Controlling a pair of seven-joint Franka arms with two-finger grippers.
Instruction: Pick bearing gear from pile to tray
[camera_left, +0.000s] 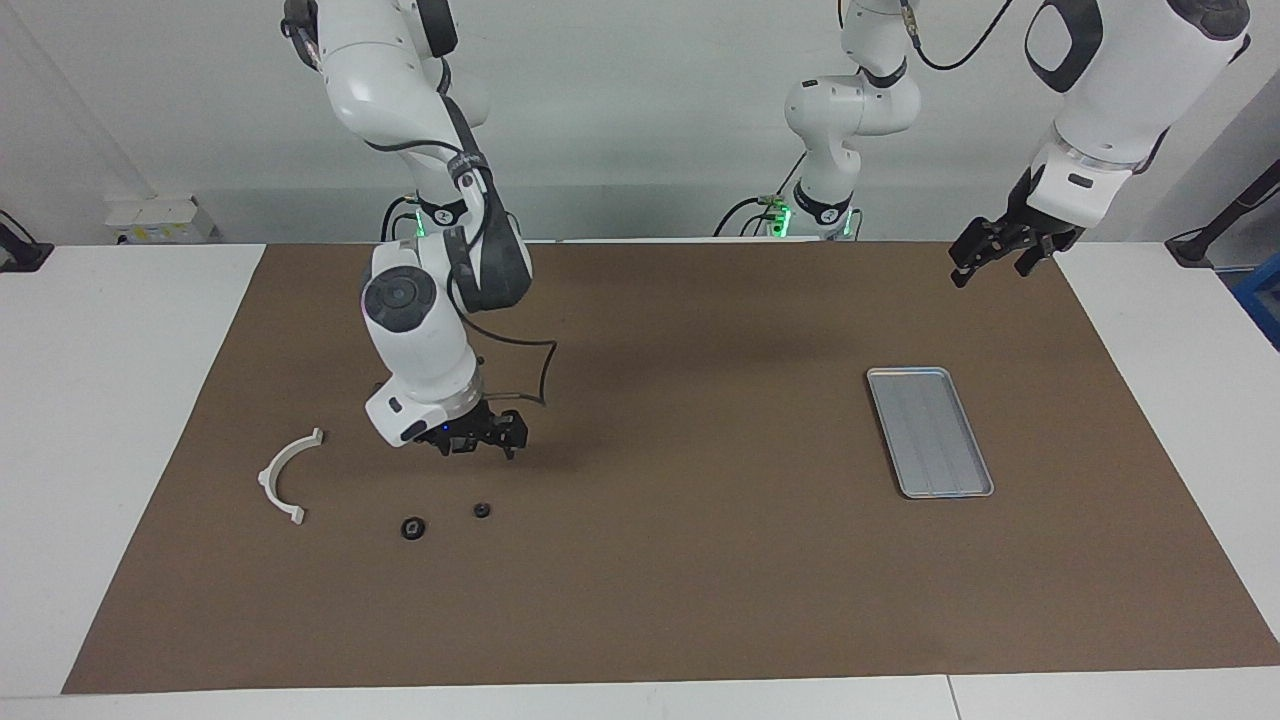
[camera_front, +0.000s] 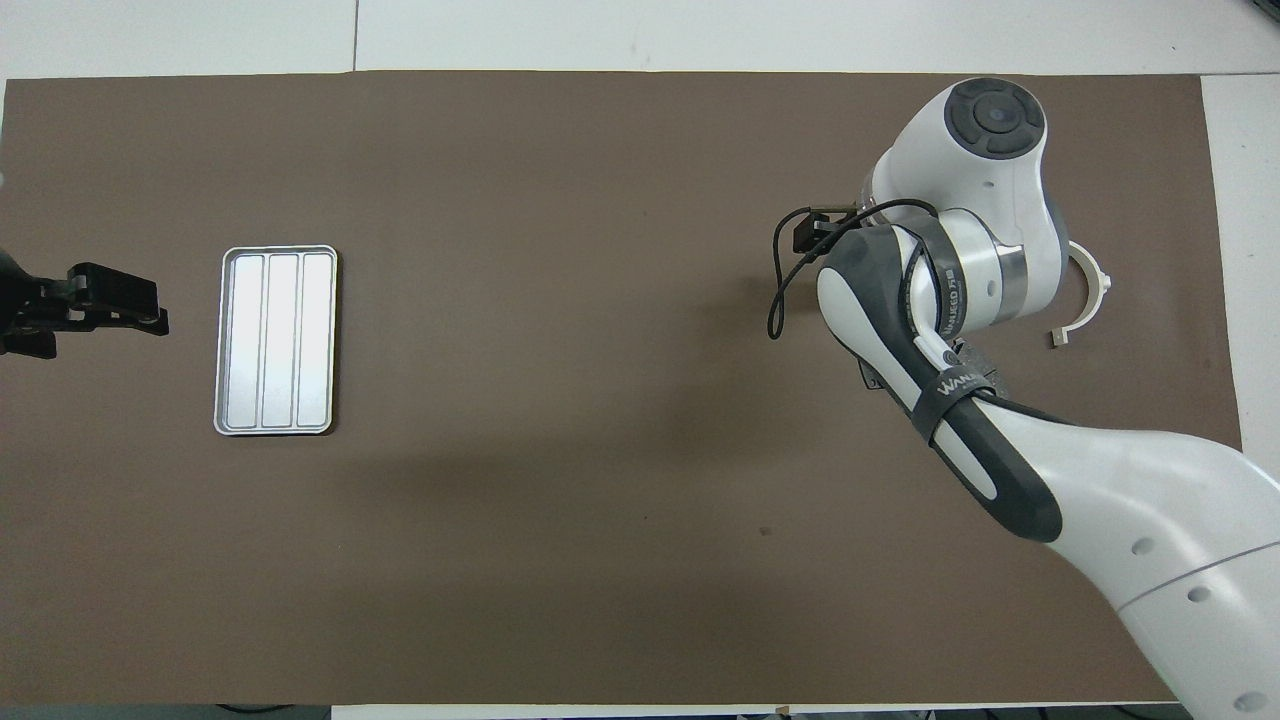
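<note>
The pile lies toward the right arm's end of the brown mat. It shows a white curved bracket (camera_left: 283, 476) and two small black round pieces (camera_left: 413, 527) (camera_left: 481, 510). No brake pads show. My right gripper (camera_left: 483, 440) hangs low over the mat beside these parts, apart from them. In the overhead view the right arm covers the black pieces and only the bracket (camera_front: 1093, 291) shows. The silver tray (camera_left: 930, 432) (camera_front: 277, 340) lies empty toward the left arm's end. My left gripper (camera_left: 1000, 255) (camera_front: 100, 305) waits, open and empty, raised over the mat's edge past the tray.
The brown mat (camera_left: 700, 560) covers most of the white table. The right arm's cable loops down beside its wrist (camera_left: 540, 375). Nothing else lies on the mat between the pile and the tray.
</note>
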